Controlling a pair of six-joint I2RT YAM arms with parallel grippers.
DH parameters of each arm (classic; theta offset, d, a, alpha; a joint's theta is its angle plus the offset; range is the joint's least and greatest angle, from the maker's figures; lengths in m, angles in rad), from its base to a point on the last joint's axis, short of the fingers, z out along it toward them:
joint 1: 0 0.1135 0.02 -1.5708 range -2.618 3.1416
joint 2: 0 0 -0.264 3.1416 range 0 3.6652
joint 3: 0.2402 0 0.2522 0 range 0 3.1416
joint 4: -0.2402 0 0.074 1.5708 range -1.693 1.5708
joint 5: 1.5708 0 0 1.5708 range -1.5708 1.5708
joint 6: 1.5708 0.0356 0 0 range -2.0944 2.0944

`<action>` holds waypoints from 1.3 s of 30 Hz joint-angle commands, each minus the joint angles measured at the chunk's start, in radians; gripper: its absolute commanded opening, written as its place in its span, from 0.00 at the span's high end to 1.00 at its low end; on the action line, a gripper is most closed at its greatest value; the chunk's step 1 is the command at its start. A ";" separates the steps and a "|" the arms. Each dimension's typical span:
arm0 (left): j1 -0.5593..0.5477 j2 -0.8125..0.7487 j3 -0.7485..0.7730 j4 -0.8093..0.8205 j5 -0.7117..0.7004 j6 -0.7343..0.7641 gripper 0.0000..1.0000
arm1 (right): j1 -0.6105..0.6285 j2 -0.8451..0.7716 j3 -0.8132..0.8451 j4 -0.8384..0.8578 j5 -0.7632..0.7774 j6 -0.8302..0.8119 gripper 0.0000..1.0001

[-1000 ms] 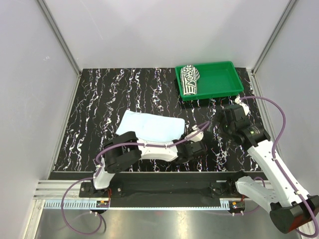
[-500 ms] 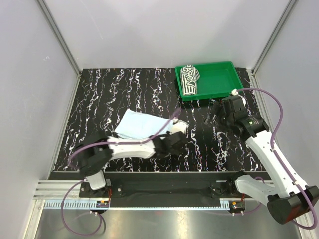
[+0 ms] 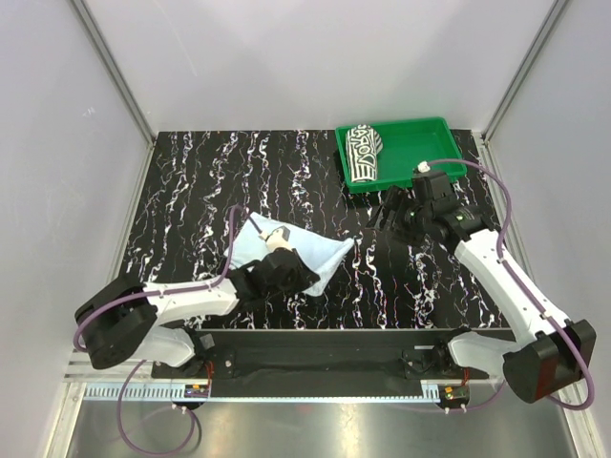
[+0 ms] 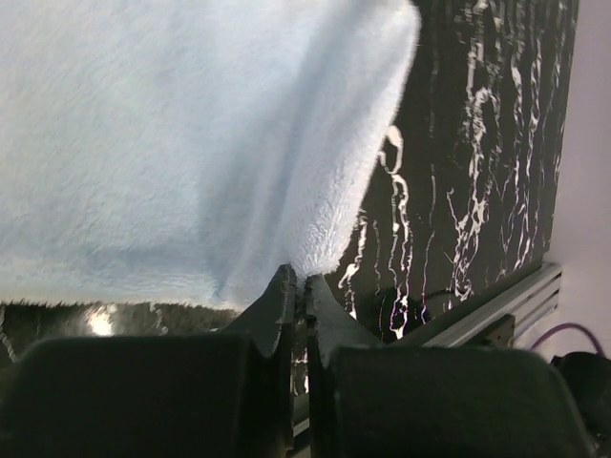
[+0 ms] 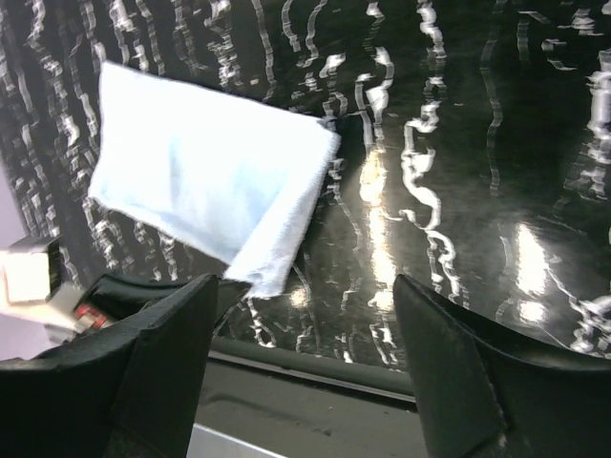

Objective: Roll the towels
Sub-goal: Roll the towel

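Observation:
The pale blue towel [image 3: 307,250] lies on the black marbled table at front centre, its near part folded and creased. My left gripper [image 3: 283,271] is at its near edge. In the left wrist view the jaws [image 4: 300,284] are shut and pinch the edge of the towel [image 4: 181,134], with a crease running up from the tips. The striped towel [image 3: 362,153] lies rolled in the green tray [image 3: 420,153]. My right gripper [image 3: 384,214] is open and empty, low over the table between the tray and the blue towel. The right wrist view [image 5: 305,281] shows that towel [image 5: 200,181] ahead of it.
The green tray sits at the back right corner of the table. White walls close in the table on three sides. A metal rail [image 3: 315,339] runs along the near edge by the arm bases. A purple cable [image 3: 234,234] loops over the blue towel's left end.
My left gripper has moved left along the near edge of the blue towel, which is now folded and narrower. My right gripper has moved back and left, toward the tray.

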 commanded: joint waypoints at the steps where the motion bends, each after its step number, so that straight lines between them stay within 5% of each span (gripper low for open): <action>1: 0.015 -0.038 -0.038 0.082 0.016 -0.165 1.00 | 0.000 0.026 -0.026 0.126 -0.145 0.004 0.21; 14: 0.043 -0.081 -0.199 0.080 0.005 -0.403 1.00 | 0.147 0.236 -0.104 0.410 -0.243 0.098 0.33; 22: 0.074 -0.073 -0.224 0.069 0.033 -0.417 1.00 | 0.167 0.394 -0.127 0.595 -0.320 0.141 0.63; 35: 0.087 -0.050 -0.235 0.105 0.076 -0.383 1.00 | 0.170 0.647 -0.150 0.762 -0.342 0.165 0.72; 38: 0.087 -0.084 -0.201 0.054 0.073 -0.301 0.85 | 0.172 0.677 -0.159 0.814 -0.345 0.177 0.73; 39: 0.087 -0.096 -0.187 0.001 0.061 -0.280 0.66 | 0.173 0.680 -0.159 0.820 -0.342 0.179 0.74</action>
